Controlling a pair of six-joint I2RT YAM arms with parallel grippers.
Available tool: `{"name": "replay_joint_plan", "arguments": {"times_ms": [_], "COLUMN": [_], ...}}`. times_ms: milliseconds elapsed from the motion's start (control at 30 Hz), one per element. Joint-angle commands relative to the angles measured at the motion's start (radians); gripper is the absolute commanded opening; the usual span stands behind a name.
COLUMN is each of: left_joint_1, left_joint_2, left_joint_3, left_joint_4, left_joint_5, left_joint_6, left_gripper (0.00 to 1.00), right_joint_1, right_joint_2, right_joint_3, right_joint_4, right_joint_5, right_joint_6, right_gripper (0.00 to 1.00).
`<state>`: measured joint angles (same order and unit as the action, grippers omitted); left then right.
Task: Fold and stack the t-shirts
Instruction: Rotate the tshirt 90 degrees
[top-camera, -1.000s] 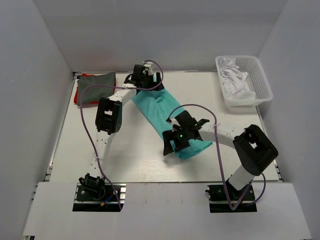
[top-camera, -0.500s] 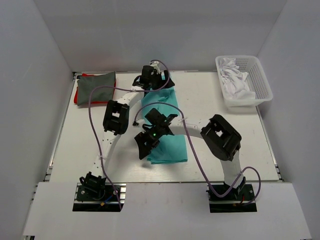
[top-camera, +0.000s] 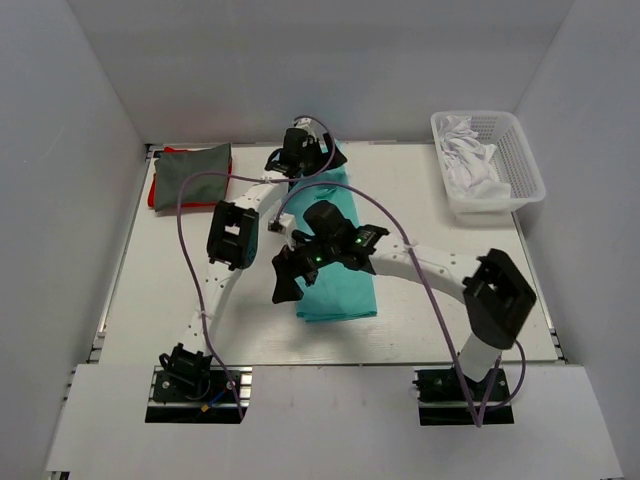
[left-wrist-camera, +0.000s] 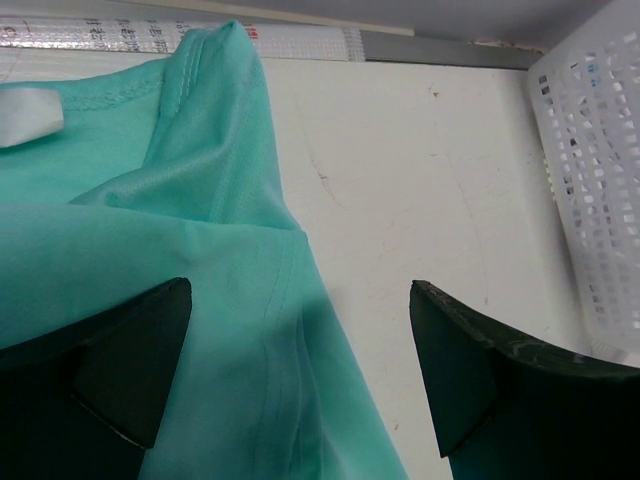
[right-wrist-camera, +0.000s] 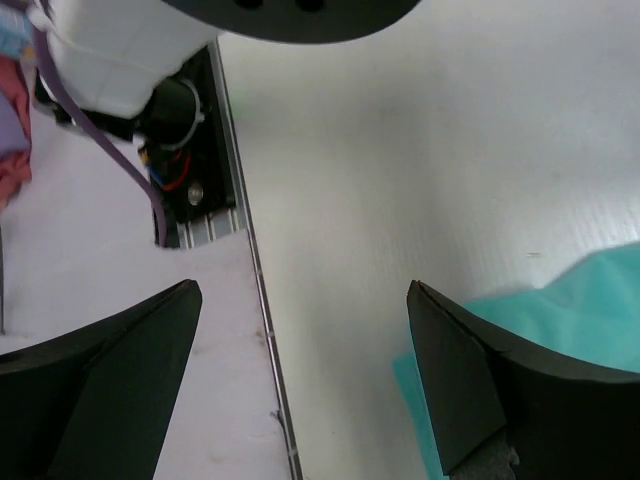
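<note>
**Both claws released around the teal shirt at mid-counter**

The mint-teal t-shirt (top-camera: 340, 295) lies in the middle of the counter (top-camera: 450, 300) as a long, narrow folded strip, running from the far centre toward the near edge. Its near end is squared off. In the left wrist view its far end shows a stitched hem and a raised fold near the counter's back edge.

The left claw (top-camera: 305, 152) is at the far end of that strip with its jaws spread wide and nothing between them. In its own view, one finger (left-wrist-camera: 120, 370) is over the teal cloth and the other over bare counter beside the shirt's edge. Whether either finger touches the fabric cannot be told.

The right claw (top-camera: 284, 280) is just off the strip's left edge, close to its near end, and it too is released and empty. Its wrist view looks down on bare counter between the fingers, with a corner of the teal cloth at lower right and the left arm's base at upper left.

In the far left corner, the dark grey t-shirt (top-camera: 192, 173) is folded and lies on the red t-shirt (top-camera: 152, 192), of which only a thin margin shows on several sides.

A white lattice basket (top-camera: 522, 165) stands at the far right, well apart from the shirts, with crumpled white cloth (top-camera: 468, 160) inside it.
</note>
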<state>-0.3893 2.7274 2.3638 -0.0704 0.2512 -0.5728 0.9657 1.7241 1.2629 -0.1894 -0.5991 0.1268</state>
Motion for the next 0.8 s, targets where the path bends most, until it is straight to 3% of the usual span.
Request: {"name": "replay_joint_plan", "arguments": {"times_ms": [0,200,367,467,500,600,767], "left_joint_1": [0.003,-0.006,-0.016,-0.025,-0.037,-0.065,-0.129], "left_joint_2": [-0.196,-0.453,-0.622,-0.803,-0.861,-1.094,-1.353], "left_joint_3": [0.027,-0.034,-0.126,-0.361,-0.543,-0.887,-1.26], "left_joint_4": [-0.049,-0.167,-0.448,-0.549,-0.549,-0.525,-0.525], "left_joint_5": [0.048,0.18,0.146,0.031,0.017,-0.013,0.022], "left_joint_6": [0.03,0.126,0.197,0.185,0.185,0.145,0.036], "left_gripper": [1.0,1.0,1.0,1.0,1.0,1.0,1.0], "right_joint_1": [-0.01,-0.05,-0.093,-0.123,-0.13,-0.169,-0.229], "right_joint_2": [-0.099,-0.202,-0.424,-0.509,-0.547,-0.59,-0.584], "right_joint_3": [-0.051,-0.184,-0.341,-0.41,-0.442,-0.532,-0.571], "right_joint_4": [0.076,0.093,0.056,-0.044,-0.086,-0.142,-0.235], "right_joint_5": [0.143,0.268,0.467,0.727,0.754,0.786,0.763], "right_joint_6": [0.082,0.203,0.334,0.431,0.436,0.433,0.459], "right_gripper": [0.89,0.89,0.91,0.91,0.91,0.91,0.91]}}
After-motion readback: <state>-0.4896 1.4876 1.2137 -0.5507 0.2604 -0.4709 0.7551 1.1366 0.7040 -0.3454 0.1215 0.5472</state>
